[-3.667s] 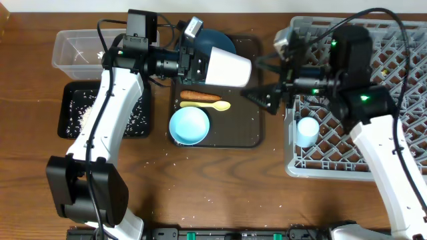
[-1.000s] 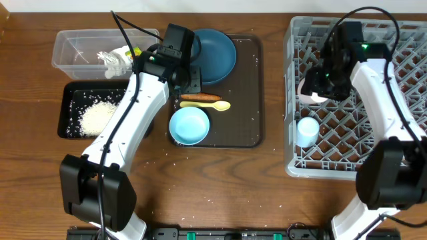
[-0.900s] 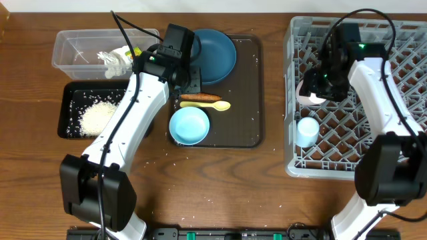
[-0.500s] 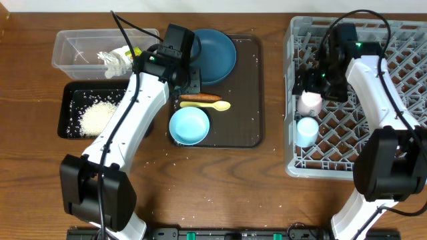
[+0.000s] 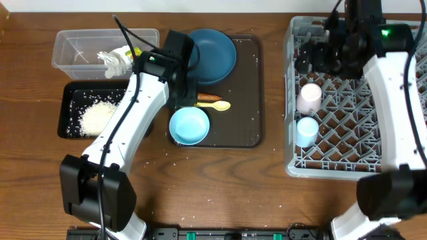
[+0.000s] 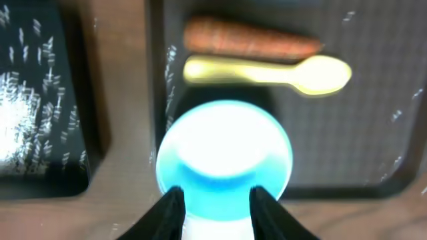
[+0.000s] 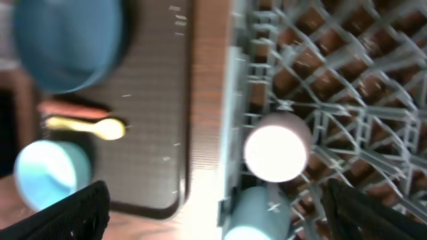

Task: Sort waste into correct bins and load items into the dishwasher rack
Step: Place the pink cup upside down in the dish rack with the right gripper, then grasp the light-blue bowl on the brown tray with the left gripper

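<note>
Standing in grey rack (image 5: 333,171), pale pink cup (image 5: 309,98), right gripper (image 7: 215,193) spread wide, empty

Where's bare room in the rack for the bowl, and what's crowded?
In the rack, lattice right of and below the pink cup and small blue cup looks free, though the right arm overhangs part. Its left column, holding both cups, is crowded. On the brown tray, only the strip right of spoon and bowl is bare.

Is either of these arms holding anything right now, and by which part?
Nothing is held. The left gripper is open over the light blue bowl; the right gripper is open above the pale pink cup.
</note>
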Robot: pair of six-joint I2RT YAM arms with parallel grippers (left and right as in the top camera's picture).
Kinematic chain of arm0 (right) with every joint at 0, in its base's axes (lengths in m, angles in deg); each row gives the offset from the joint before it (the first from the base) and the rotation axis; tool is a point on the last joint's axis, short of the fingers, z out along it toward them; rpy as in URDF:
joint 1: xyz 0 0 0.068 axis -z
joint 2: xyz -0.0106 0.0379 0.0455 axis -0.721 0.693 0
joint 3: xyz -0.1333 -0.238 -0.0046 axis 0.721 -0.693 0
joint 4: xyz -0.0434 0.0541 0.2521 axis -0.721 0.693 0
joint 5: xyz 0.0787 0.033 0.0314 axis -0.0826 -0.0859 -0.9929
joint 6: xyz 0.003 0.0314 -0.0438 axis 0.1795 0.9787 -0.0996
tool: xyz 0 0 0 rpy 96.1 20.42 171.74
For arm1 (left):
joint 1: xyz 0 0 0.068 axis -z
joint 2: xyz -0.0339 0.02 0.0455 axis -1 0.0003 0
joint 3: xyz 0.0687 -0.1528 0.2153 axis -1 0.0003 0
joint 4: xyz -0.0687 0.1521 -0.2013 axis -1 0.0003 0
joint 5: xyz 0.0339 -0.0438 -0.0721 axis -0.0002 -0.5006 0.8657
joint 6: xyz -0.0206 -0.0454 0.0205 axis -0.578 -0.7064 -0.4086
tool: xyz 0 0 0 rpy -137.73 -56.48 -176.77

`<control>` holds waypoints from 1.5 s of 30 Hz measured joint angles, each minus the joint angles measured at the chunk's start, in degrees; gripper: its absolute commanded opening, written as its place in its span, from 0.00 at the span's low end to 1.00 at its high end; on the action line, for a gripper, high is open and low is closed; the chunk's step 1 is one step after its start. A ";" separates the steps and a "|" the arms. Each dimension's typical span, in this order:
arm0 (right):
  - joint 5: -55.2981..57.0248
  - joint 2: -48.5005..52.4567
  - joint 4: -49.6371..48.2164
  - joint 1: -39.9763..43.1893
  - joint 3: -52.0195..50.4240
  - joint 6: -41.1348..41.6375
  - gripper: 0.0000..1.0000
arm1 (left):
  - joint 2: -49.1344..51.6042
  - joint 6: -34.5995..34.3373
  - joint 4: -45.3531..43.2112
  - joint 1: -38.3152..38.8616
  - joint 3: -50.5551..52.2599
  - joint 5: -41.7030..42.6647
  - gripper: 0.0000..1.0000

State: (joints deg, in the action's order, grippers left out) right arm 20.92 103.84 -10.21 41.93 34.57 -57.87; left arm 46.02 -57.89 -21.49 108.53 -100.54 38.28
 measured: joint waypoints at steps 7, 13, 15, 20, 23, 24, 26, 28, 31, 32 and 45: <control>-1.55 -1.38 -0.66 -4.57 0.17 -0.92 0.99 | -0.42 0.00 4.55 3.04 0.66 0.00 0.36; -1.84 -1.38 -0.72 -4.61 -0.70 -1.07 0.99 | -0.48 -0.33 1.86 7.23 3.85 0.02 0.37; -1.84 -1.38 -0.63 -4.61 -1.22 -1.09 0.99 | -0.48 -1.25 0.83 7.54 4.87 0.04 0.37; -1.81 -1.38 -0.57 -4.59 -1.79 -1.09 0.99 | -0.48 -3.96 -1.44 7.43 7.21 0.02 0.37; -1.81 -1.38 -0.57 -4.61 -1.79 -1.09 0.99 | -0.48 -5.60 -3.58 7.50 8.48 0.00 0.37; -1.84 -1.38 -0.50 -4.61 -1.79 -1.09 0.99 | -0.48 -5.86 -4.00 7.52 8.79 0.02 0.37; -1.81 -1.38 -0.35 -4.61 -1.79 -1.09 0.98 | -0.48 -6.38 -5.05 7.74 9.57 0.00 0.37; -1.81 -1.38 -0.35 -4.61 -1.79 -1.09 0.98 | -0.48 -6.91 -5.75 8.02 10.12 0.00 0.36; -1.81 -1.38 -0.37 -4.61 -1.79 -1.09 0.98 | -0.48 -7.15 -6.47 8.70 10.34 0.02 0.37; -1.81 -1.38 -0.35 -4.61 -1.79 -1.09 0.98 | -0.48 -7.15 -6.71 8.94 10.36 0.00 0.37; -1.81 -1.38 -0.55 -4.61 -1.79 -1.36 0.98 | -0.48 -7.15 -9.86 12.07 11.34 0.02 0.37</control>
State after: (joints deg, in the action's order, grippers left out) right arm 19.11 102.47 -10.76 37.32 32.78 -59.22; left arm 45.54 -65.04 -31.35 120.59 -89.20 38.30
